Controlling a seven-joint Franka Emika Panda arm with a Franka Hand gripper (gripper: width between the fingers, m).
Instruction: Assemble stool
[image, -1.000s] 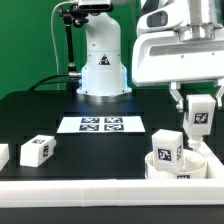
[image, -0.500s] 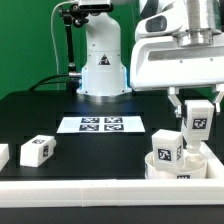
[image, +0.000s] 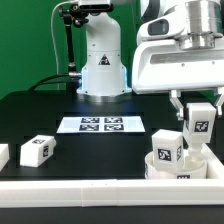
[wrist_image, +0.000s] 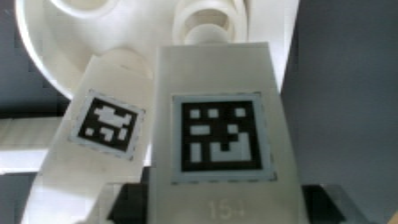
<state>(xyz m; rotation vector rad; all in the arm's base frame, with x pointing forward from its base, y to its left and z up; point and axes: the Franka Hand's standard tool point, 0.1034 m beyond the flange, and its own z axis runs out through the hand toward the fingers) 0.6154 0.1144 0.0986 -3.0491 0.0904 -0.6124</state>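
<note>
Your jaws clamp a leg (image: 198, 120) over the seat disc (image: 195, 166).
Another leg (image: 165, 148) stands upright in the disc just beside it; a loose leg (image: 37, 150) lies well apart on the bench (image: 100, 157).

Four white stool legs show in the exterior view: the held leg (image: 199, 120) at three o'clock, the upright leg (image: 165, 148) at four, and the lying leg (image: 36, 150) and the cut-off leg (image: 2, 155) at eight. One seat disc (image: 185, 170) at five. One marker board (image: 100, 125), centre.
</note>
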